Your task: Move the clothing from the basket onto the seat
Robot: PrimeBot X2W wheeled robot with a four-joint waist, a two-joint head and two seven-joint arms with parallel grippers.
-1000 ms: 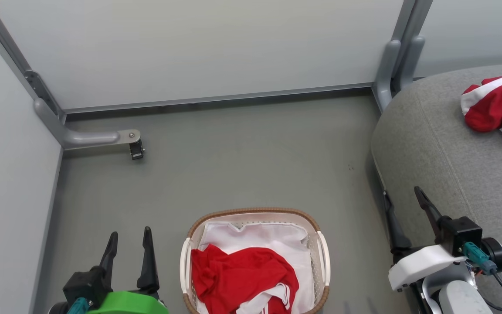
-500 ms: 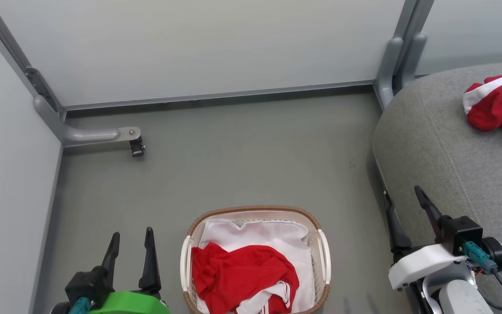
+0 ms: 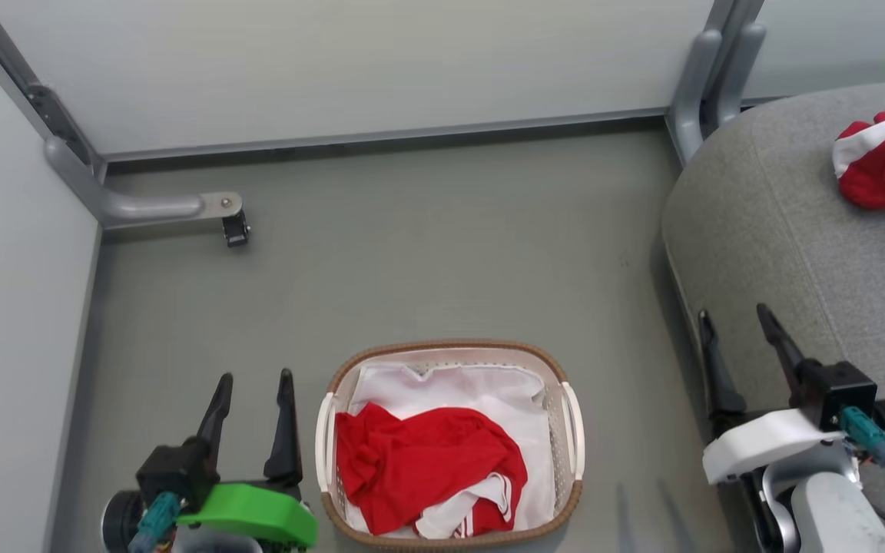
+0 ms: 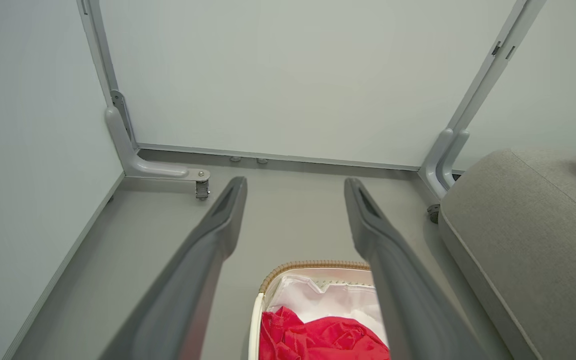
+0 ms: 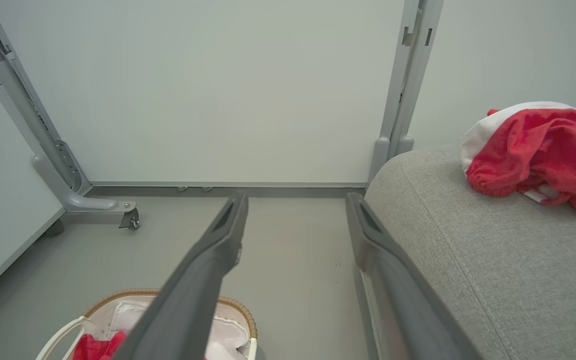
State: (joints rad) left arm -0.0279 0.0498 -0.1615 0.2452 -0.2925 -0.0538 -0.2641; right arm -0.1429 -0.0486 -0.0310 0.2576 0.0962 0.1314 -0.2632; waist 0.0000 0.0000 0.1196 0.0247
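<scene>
The cream basket (image 3: pixel 571 430) with a brown rim stands on the floor at bottom centre, holding red clothing (image 3: pixel 427 465) with white trim over a white liner. Another red and white garment (image 3: pixel 884 157) lies on the grey seat (image 3: pixel 788 223) at the right. My left gripper (image 3: pixel 255 378) hovers open just left of the basket, nothing between its fingers. My right gripper (image 3: pixel 734 315) is open beside the seat's front edge, empty. In the left wrist view the basket (image 4: pixel 313 264) and red clothing (image 4: pixel 318 337) lie below the fingers. In the right wrist view the garment (image 5: pixel 538 150) rests on the seat (image 5: pixel 468 240).
Pale partition panels enclose the grey floor at the back and left. A metal foot with a small caster (image 3: pixel 233 229) juts out at the back left, and a grey post (image 3: pixel 700 84) stands by the seat's corner. Open floor lies beyond the basket.
The head camera has shifted, so the whole scene sits slightly higher in the picture. Both grippers stay open and the clothing lies as before.
</scene>
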